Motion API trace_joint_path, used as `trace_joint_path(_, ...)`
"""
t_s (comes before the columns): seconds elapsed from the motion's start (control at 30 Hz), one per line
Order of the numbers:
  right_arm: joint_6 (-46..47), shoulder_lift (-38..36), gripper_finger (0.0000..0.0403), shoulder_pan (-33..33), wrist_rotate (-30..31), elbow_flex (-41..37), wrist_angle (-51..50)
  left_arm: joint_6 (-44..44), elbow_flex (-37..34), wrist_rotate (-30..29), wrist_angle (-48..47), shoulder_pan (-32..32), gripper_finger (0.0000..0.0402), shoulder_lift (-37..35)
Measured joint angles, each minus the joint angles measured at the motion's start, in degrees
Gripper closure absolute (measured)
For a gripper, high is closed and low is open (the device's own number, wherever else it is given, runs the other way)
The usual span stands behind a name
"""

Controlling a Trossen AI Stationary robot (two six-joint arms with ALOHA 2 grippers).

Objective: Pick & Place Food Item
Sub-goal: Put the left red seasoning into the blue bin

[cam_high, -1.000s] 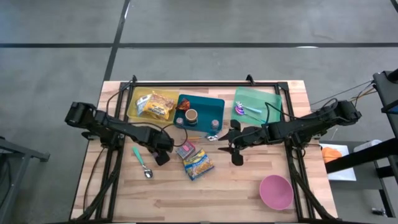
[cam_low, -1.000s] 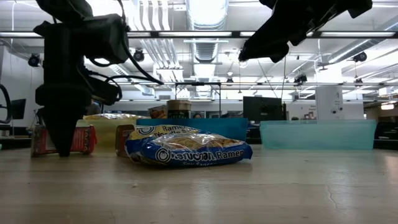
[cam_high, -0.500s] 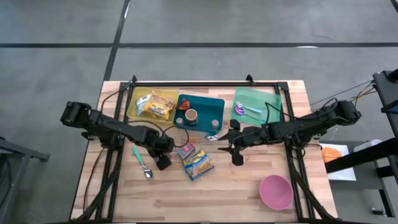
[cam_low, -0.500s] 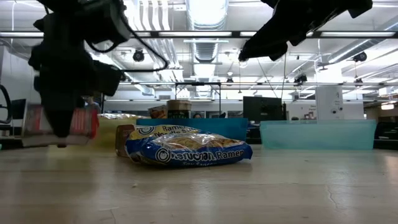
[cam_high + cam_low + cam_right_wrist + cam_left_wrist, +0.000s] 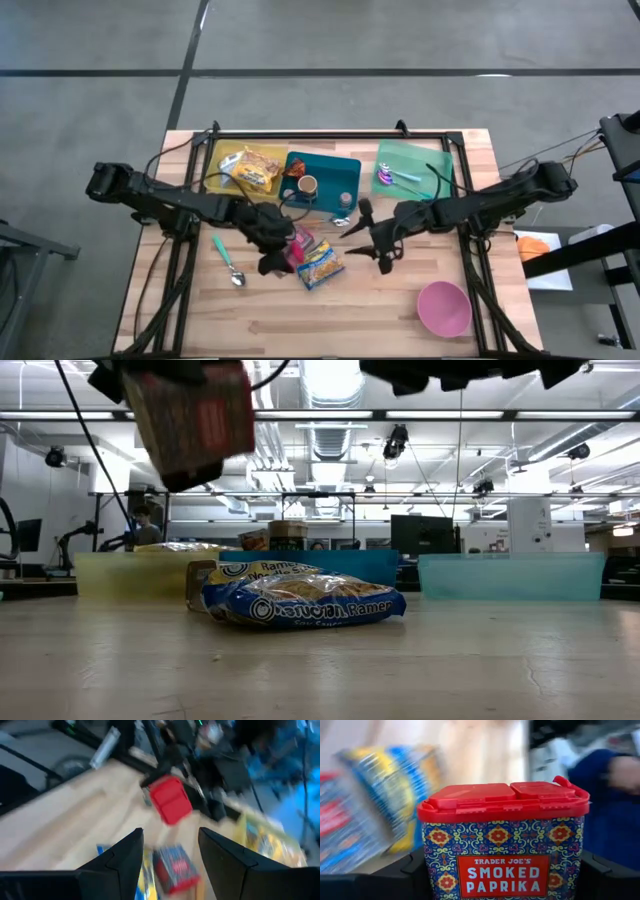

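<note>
A patterned tin of smoked paprika (image 5: pixel 502 845) with a red lid hangs high above the table (image 5: pixel 190 420), with my left gripper (image 5: pixel 502 875) shut on it near the table's middle (image 5: pixel 285 250). The right wrist view shows the tin's red lid (image 5: pixel 171 800). My right gripper (image 5: pixel 167 852) stands open and holds nothing, hovering right of centre (image 5: pixel 370 238). A blue and yellow ramen packet (image 5: pixel 320 265) lies flat on the wood (image 5: pixel 300 605). Beside it lies a smaller red and blue box-shaped tin. My left gripper pinches the tin between its two fingers (image 5: pixel 405 872), one on each narrow side of the body (image 5: pixel 432 870) below the lid. The fingers come from the table's left, slanting downward. The tin is lifted clear of the table and leans over in the low view.
Along the far edge stand a yellow tray (image 5: pixel 215 165) with packets, a teal tray (image 5: pixel 345 170) with a cup and a green tray (image 5: pixel 420 160). A teal spoon (image 5: pixel 228 262) lies near the left arm. A pink bowl (image 5: pixel 443 307) sits at the near right.
My left gripper has risen from the table with the paprika tin, which stood on the wood a second ago and now hangs high and tilted. The gripper has tipped up and shifted a little toward the table's right. My right gripper has rolled about its own line.
</note>
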Motion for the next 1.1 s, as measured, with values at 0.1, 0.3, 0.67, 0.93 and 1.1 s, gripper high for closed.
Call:
trace_joint_path(0.1, -4.18, 2.06, 0.0213, 0.0, -5.56, 0.0, 3.59, 1.87, 0.08, 2.78, 3.33, 0.09, 0.0108, 0.27)
trace_joint_path(0.3, -4.35, 7.57, 0.0213, -0.15, -6.93, -0.04, 11.86, 6.73, 0.24, 3.5, 3.59, 0.24, 0.0108, 0.33)
trace_joint_path(0.67, -0.83, 17.47, 0.016, -0.13, -4.35, 12.93, 3.9, 8.88, 0.24, 4.86, 3.27, 0.36, 0.0108, 0.33)
trace_joint_path(0.93, -5.7, 26.86, 0.0043, 0.26, 0.73, 31.5, -18.6, 9.23, 0.22, 6.25, 2.55, 0.46, 0.0108, 0.33)
trace_joint_path(1.1, -5.42, 30.7, 0.0027, 0.29, 3.14, 39.44, -26.75, 9.37, 0.2, 6.94, 2.44, 0.46, 0.0108, 0.33)
